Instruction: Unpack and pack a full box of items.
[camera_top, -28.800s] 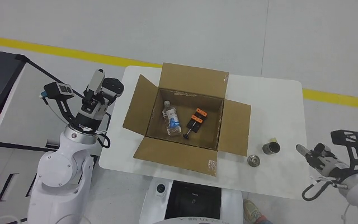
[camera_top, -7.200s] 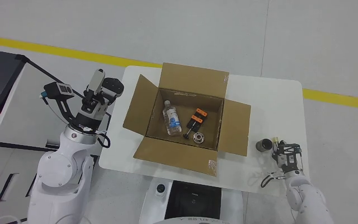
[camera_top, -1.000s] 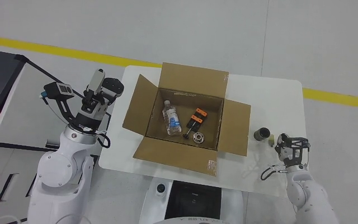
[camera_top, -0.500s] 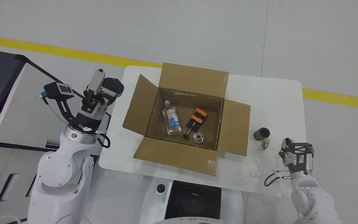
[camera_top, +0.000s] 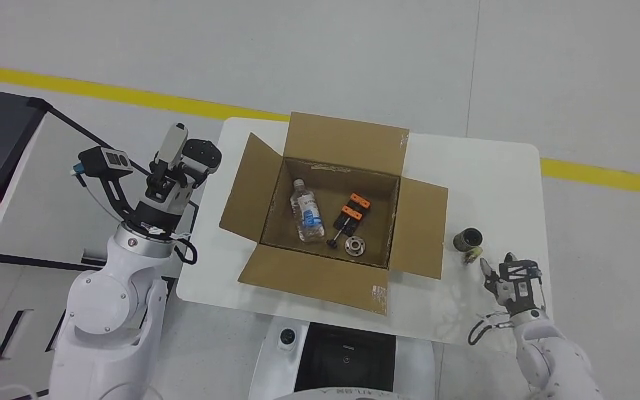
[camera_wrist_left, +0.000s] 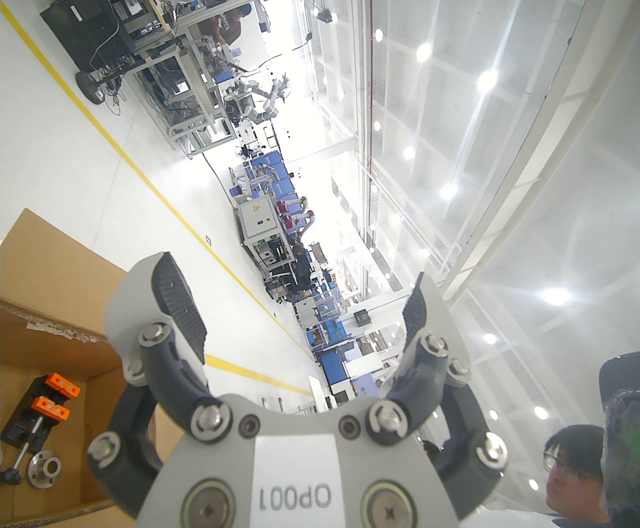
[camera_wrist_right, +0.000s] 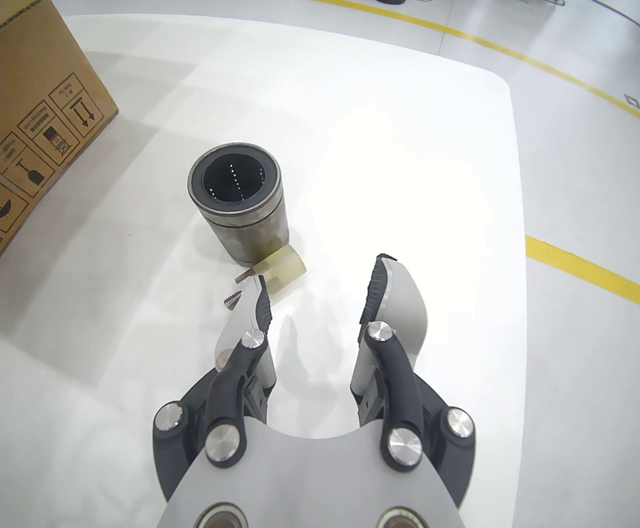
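Plainly upright metal cylinder (camera_wrist_right: 244, 227), bore upward.

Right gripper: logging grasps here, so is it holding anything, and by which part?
Nothing is held. The right gripper is open and empty, clear of the metal cylinder standing on the table.

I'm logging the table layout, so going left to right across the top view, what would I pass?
left claw → water bottle → orange clamp → metal cylinder → right claw
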